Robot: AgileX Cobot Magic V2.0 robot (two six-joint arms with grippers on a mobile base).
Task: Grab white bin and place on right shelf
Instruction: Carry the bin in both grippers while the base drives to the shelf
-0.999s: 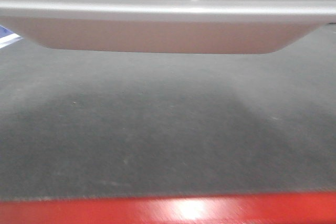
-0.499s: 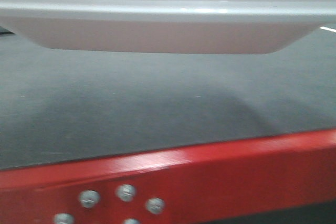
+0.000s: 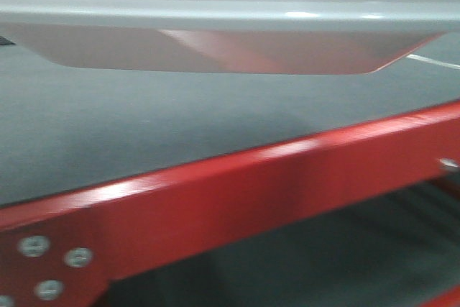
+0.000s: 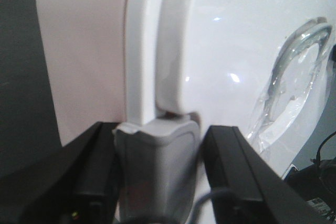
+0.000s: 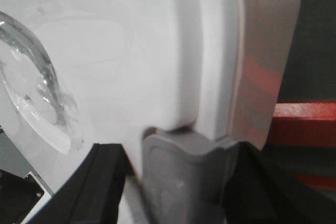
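The white bin (image 3: 230, 48) fills the top of the front view, its pinkish underside hanging above the dark table top. In the left wrist view the bin's lid (image 4: 226, 51) and recessed handle show, and my left gripper (image 4: 160, 135) is shut on the grey latch (image 4: 157, 166) at that end. My right gripper (image 5: 181, 153) is shut on the matching grey latch (image 5: 184, 182) at the other end of the bin (image 5: 131, 51). The right shelf is out of view.
Below the bin runs the red-framed table (image 3: 215, 192) with its dark mat top (image 3: 144, 134) and bolts at the lower left. A darker lower level (image 3: 345, 249) shows under the rail. A red rail (image 5: 304, 121) also sits right of the bin's end.
The table's red rail has climbed from the bottom edge of the front view and tilted, baring the level beneath it. The bin keeps its place at the top of the view.
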